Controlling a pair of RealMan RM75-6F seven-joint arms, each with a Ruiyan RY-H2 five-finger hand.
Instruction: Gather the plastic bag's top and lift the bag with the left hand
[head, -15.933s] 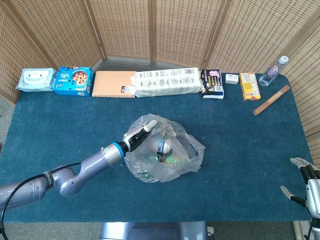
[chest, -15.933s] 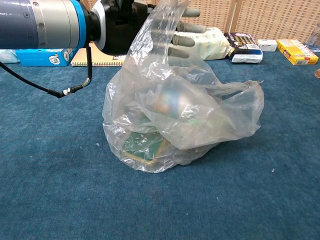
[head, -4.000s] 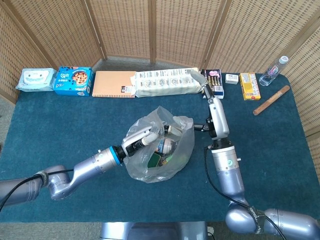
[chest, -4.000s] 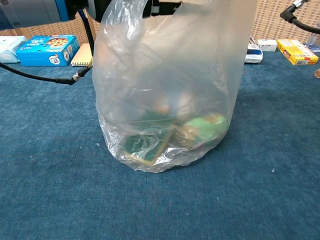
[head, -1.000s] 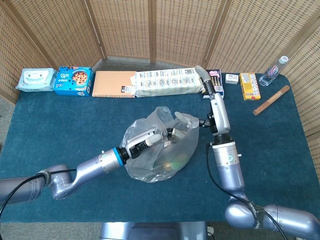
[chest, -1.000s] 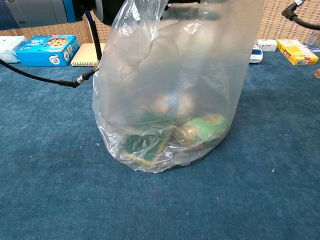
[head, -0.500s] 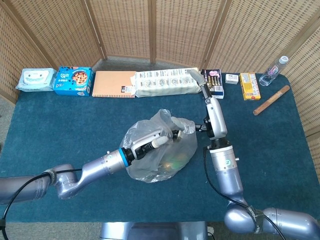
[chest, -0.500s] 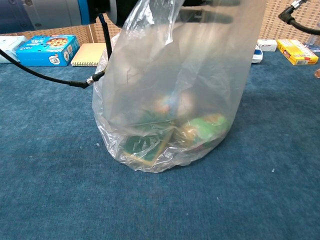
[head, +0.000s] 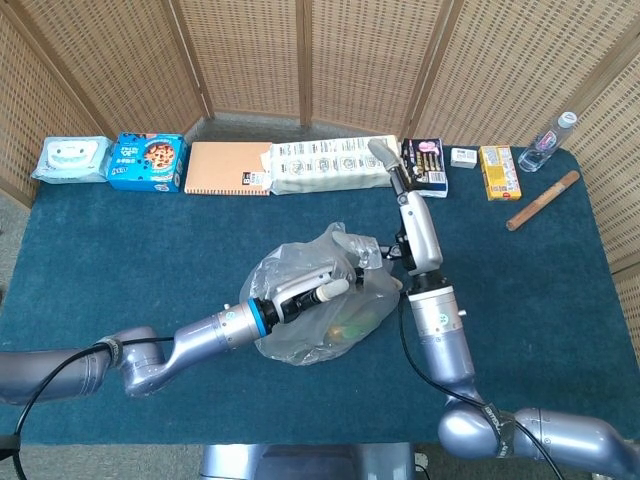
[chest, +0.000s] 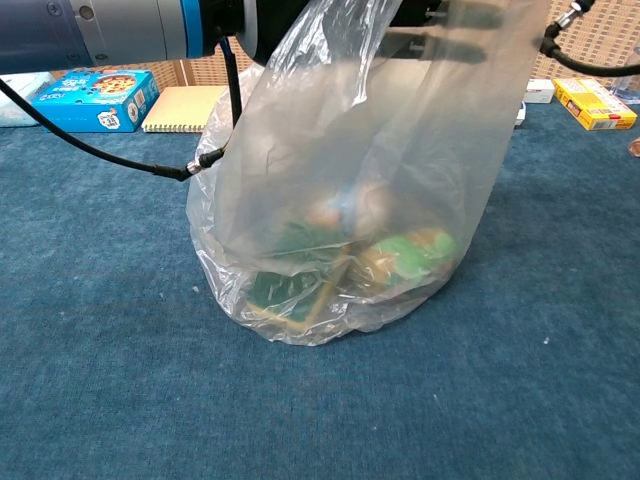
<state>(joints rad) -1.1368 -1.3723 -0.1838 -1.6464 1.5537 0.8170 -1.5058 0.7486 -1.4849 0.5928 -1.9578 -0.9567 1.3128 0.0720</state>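
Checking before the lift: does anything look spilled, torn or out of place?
Nothing stands out. The plastic bag sits on the table with its contents inside, no tear visible; the items along the far edge lie in a row.

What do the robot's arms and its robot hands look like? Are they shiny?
Yes, a bit shiny. Both arms are smooth, rounded silver-grey tubes. The left arm has a bright blue ring at the wrist and a thin black cable looping along it. The left robot hand is black with pale, whitish fingers. The right arm is silver too; its robot hand is in plain view beside the plastic bag.
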